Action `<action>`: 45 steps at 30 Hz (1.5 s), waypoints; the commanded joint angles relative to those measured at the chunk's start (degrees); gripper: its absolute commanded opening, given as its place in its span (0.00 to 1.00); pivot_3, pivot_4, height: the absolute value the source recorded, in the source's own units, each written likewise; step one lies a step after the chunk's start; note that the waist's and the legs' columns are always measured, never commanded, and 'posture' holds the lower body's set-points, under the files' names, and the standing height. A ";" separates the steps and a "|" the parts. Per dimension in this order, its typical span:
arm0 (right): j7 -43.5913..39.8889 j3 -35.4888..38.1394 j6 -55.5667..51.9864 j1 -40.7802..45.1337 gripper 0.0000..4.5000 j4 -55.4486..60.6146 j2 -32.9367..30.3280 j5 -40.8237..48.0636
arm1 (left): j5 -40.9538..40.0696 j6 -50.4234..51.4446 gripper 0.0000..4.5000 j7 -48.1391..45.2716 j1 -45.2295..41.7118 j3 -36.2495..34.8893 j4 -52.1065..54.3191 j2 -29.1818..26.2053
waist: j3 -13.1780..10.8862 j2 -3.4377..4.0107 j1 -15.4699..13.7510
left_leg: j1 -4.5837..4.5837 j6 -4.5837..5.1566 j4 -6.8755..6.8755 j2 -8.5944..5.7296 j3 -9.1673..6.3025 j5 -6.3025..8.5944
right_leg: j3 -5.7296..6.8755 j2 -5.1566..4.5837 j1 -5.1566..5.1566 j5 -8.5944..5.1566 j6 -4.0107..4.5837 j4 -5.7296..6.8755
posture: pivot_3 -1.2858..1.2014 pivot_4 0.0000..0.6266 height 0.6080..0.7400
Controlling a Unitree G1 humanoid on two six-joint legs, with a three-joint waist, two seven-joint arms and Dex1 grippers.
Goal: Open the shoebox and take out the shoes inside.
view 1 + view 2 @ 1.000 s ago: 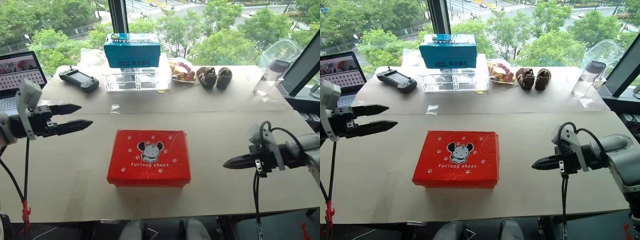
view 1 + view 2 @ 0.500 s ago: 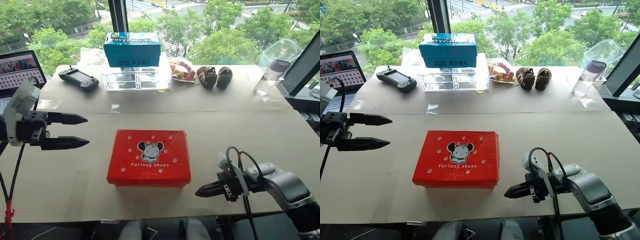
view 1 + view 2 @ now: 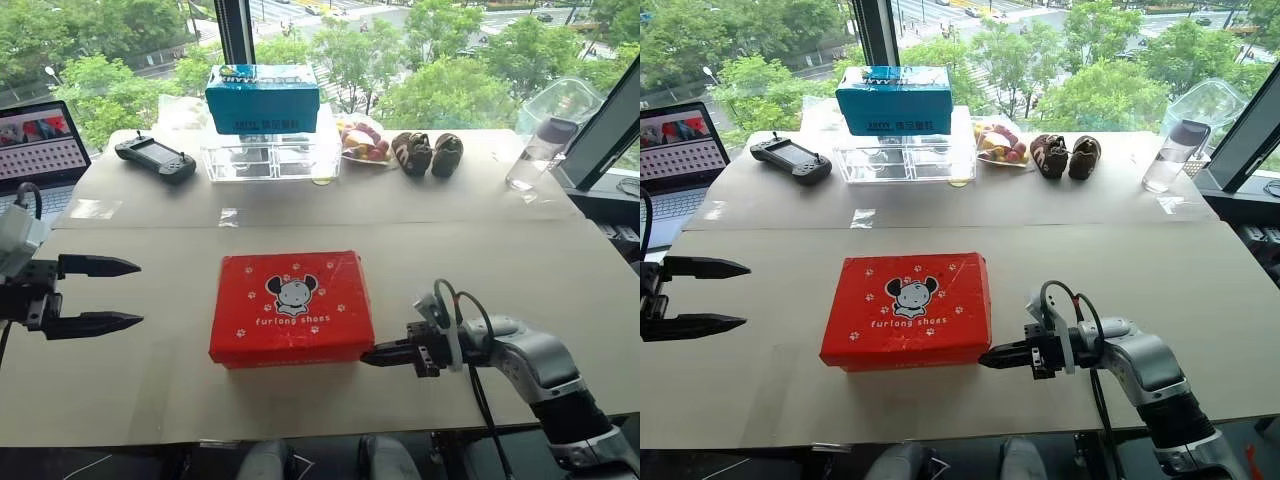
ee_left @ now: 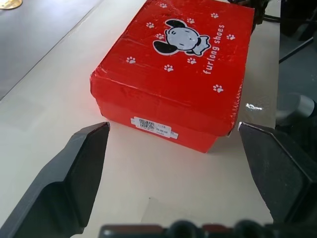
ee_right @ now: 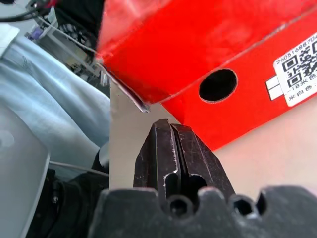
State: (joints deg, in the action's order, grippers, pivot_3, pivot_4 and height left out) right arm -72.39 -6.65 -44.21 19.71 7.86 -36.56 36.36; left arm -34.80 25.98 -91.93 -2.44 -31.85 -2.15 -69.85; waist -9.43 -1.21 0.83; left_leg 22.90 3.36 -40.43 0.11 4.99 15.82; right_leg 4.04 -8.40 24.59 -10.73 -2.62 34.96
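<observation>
Right wrist view: your right gripper [image 5: 174, 130] is sitting clenched empty at the shoebox [image 3: 291, 306] corner; left gripper [image 3: 122, 294] is hanging spread wide, well apart.

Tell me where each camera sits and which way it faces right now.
Left eye view: on the head, looking forward and down at the shoebox on the table; both arms show.
Right eye view: beside it, same scene.
Left wrist view: on the left arm, facing the shoebox's labelled side between the left pincer's open fingers.
Right wrist view: on the right arm, close to the shoebox's side, past the shut right pincer.
Shared: the red shoebox in all views.
</observation>
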 commanded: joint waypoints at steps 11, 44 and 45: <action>20.42 8.84 0.72 28.04 0.00 -12.38 12.89 3.27 | -1.50 -3.19 0.99 4.73 4.69 -8.06 3.56 5.94 | 0.01 0.00 0.22 | 0.22 -0.13 0.01 0.07 0.05 0.02 | 0.00 0.05 0.38 0.13 0.22 0.09 | 0.52 0.24 1.00; 10.43 -11.87 14.65 36.75 0.99 -21.39 10.03 -23.98 | -5.38 0.54 1.00 23.08 -0.97 2.29 20.71 13.66 | -0.01 -0.01 0.91 | 0.38 -0.30 0.15 -0.03 0.10 -0.11 | 0.00 0.16 0.51 0.16 0.21 0.26 | 0.52 0.24 1.00; 10.48 -11.88 14.82 36.97 0.99 -22.14 10.28 -24.39 | -5.44 0.58 1.00 23.26 -0.79 2.25 20.98 13.68 | -0.01 -0.01 0.95 | 0.41 -0.30 0.15 -0.03 0.10 -0.11 | 0.01 0.17 0.52 0.16 0.21 0.23 | 0.52 0.24 1.00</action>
State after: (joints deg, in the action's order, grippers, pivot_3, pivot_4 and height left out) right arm -62.19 -19.44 -30.46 54.96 -14.18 -26.53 12.51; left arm -39.63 26.50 -69.16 -3.37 -28.70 16.92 -55.88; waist -9.44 -1.22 1.79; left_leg 23.31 3.06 -40.28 0.07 5.09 15.71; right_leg 4.05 -8.23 25.10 -10.57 -2.41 35.16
